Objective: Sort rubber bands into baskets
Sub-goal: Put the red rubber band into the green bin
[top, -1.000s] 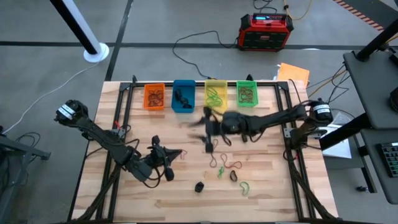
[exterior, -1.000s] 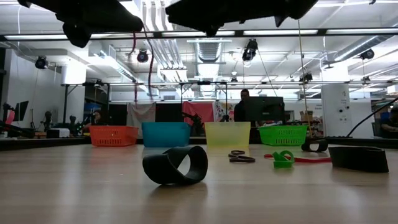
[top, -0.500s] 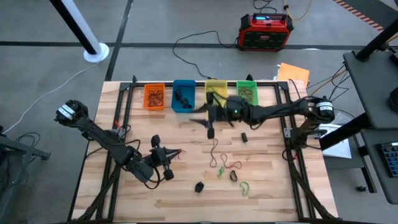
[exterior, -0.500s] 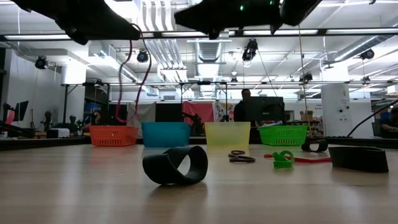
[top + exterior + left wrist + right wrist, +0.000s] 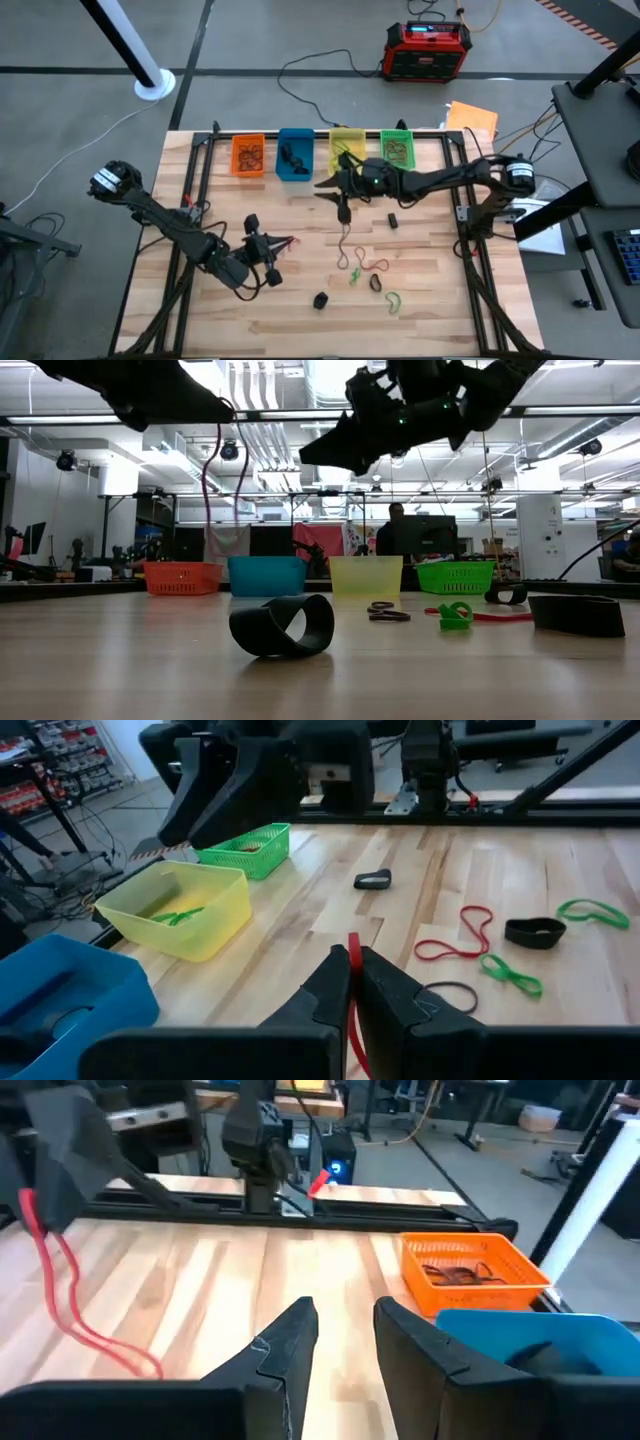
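Note:
My left gripper (image 5: 272, 250) is over the table's near left part, shut on a thin red rubber band (image 5: 352, 952). That band also shows in the low view (image 5: 224, 480). My right gripper (image 5: 333, 198) is open and empty above the table, just in front of the blue basket (image 5: 294, 153) and the yellow basket (image 5: 347, 148). The orange basket (image 5: 248, 155) and the green basket (image 5: 396, 150) end the row at the far edge. Loose bands lie at centre right: red (image 5: 375, 265), green (image 5: 393, 300), black (image 5: 320, 299). My left gripper pinches the red band between its two fingers at the band's upper part (image 5: 351, 942). The fingers come slanting from the table's left. The band hangs slack below them as a long loop (image 5: 62, 1285).
A wide black band (image 5: 283, 625) stands on edge near the low camera. Another black band (image 5: 392, 219) lies under my right arm. Black frame rails (image 5: 195, 190) run along the table's left and right sides. A red-black box (image 5: 428, 50) stands on the floor beyond the table.
My right gripper has gone a little toward the far edge, toward the blue and yellow baskets, and has tipped downward in the low view. The red band hanging from my left gripper has swung.

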### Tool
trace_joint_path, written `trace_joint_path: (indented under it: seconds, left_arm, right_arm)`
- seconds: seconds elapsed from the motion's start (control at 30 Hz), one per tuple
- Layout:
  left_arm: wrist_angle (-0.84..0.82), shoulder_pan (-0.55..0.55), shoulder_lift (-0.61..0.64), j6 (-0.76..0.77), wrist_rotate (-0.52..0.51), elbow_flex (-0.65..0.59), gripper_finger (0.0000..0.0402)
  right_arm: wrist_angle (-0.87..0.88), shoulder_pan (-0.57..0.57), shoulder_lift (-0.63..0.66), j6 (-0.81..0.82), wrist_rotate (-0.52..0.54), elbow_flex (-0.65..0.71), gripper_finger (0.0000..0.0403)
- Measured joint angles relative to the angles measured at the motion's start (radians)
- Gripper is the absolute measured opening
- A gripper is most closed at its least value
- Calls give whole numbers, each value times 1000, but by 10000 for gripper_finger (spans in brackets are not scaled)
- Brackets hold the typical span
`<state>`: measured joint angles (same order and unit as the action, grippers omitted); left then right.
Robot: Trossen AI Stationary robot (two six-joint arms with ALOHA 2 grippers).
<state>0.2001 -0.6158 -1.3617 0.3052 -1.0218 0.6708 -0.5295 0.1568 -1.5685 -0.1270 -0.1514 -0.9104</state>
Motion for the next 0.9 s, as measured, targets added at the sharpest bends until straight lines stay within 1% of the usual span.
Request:
trace_joint_path:
  seconds: [0.07, 0.17, 0.37, 0.53, 0.63, 0.67, 0.73, 0.83, 0.9]
  left_arm:
    - [1, 4, 0, 13, 0, 0, 0]
    - [1, 10, 0, 18, 0, 0, 0]
    - [-2, 28, 0, 39, -12, 0, 0]
    - [-56, 37, 1, 104, -12, 0, 0]
    - [-90, 47, 23, 135, -9, 0, 0]
    - [-95, 52, 38, 134, 1, 0, 0]
    - [-115, 61, 72, 114, 53, 0, 0]
    - [-130, 73, 111, 46, 180, -5, 0]
    - [-128, 75, 134, 4, 243, -13, 0]
  right_arm:
    - [-9, -25, 4, 4, 6, 14, 96]
    - [-2, -65, 5, 3, -16, 35, 92]
    - [0, -110, 4, 7, 1, 50, 92]
    - [0, -122, 4, 12, -5, 51, 91]
    - [-10, -120, 4, 13, -2, 51, 87]
    - [-11, -121, 4, 13, -2, 51, 86]
    - [-12, -122, 4, 12, -5, 51, 87]
    - [-22, -122, 4, 14, -5, 51, 92]
    - [-36, -122, 4, 15, -3, 51, 97]
